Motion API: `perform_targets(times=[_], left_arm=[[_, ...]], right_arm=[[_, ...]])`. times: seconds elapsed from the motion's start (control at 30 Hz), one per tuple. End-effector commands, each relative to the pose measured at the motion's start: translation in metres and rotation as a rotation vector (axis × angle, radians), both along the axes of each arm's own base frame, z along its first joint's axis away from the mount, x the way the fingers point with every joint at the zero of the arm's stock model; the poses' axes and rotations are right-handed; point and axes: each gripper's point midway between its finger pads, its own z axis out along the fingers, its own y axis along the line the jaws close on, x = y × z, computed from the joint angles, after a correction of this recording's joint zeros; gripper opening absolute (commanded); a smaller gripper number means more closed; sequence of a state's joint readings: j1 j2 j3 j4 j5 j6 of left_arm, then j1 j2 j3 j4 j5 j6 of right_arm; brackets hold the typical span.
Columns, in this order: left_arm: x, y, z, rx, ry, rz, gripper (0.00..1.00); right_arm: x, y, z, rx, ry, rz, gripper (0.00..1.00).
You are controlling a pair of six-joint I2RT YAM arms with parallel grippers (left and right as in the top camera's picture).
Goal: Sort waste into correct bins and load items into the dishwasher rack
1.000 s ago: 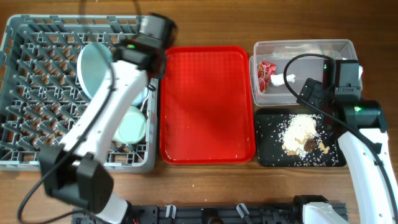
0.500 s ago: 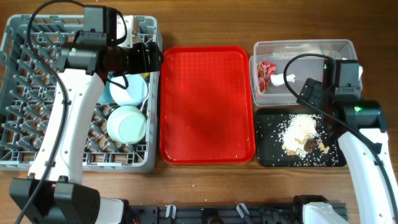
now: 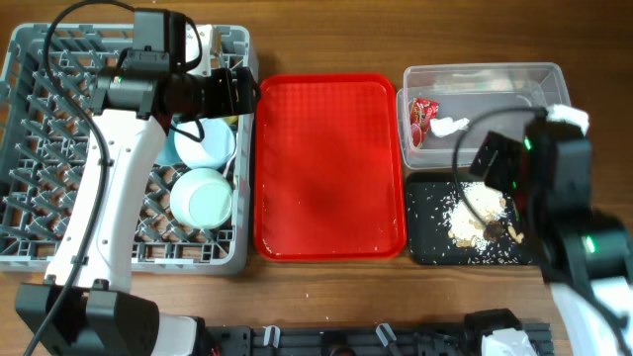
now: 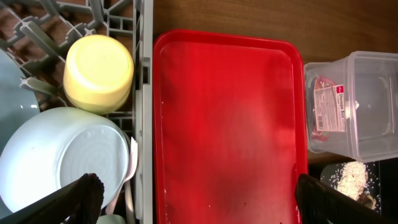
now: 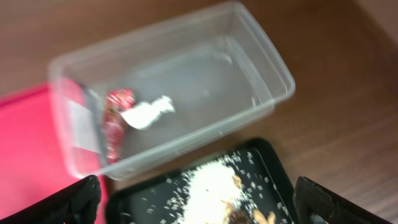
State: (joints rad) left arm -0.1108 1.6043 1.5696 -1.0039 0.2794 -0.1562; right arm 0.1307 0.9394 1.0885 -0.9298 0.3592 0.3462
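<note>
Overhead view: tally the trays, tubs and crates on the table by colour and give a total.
Grey rack: 1
Red tray: 1
Clear tub: 1
Black tray: 1
Total: 4

Lab test bench: 2 robot arms [image 3: 114, 198], wooden table [image 3: 326, 292], staged dishwasher rack [image 3: 40, 148].
</note>
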Motion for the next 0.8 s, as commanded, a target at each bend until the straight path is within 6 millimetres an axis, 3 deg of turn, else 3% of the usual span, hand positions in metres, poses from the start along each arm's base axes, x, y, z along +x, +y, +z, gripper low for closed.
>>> perform_targets(times=[0.0, 0.1, 0.27, 0.43, 0.57, 0.67, 0.7, 0.77], left_arm=[[0.0, 0.0, 0.003, -0.018, -0.002, 0.006, 1.0], [0.0, 0.0, 0.003, -0.018, -0.002, 0.006, 1.0], [0.0, 0.0, 0.003, -0.018, -0.002, 0.006, 1.0], [0.0, 0.0, 0.003, -0.018, -0.002, 0.006, 1.0], [0.0, 0.0, 0.003, -0.018, -0.002, 0.006, 1.0], [0.0, 0.0, 0.003, -0.018, -0.002, 0.006, 1.0], [0.0, 0.0, 0.003, -0.018, -0.002, 0.006, 1.0], [0.0, 0.0, 0.003, -0.018, -0.002, 0.006, 1.0]], right_arm=[[-0.028, 0.022, 0.047, 0.034, -0.193, 0.11, 1.0], [-0.051, 0.033, 0.071, 0.057, -0.302, 0.184, 1.0], [-0.087, 0.018, 0.103, 0.096, -0.522, 0.165, 1.0], [-0.089, 0.035, 0.123, 0.253, -1.002, 0.243, 1.0], [-0.075, 0.054, 0.09, 0.307, -1.19, 0.325, 1.0], [-0.052, 0.063, 0.03, 0.299, -1.129, 0.326, 1.0], [-0.043, 0.066, 0.002, 0.29, -1.078, 0.327, 1.0], [-0.037, 0.068, -0.019, 0.279, -1.011, 0.329, 1.0]])
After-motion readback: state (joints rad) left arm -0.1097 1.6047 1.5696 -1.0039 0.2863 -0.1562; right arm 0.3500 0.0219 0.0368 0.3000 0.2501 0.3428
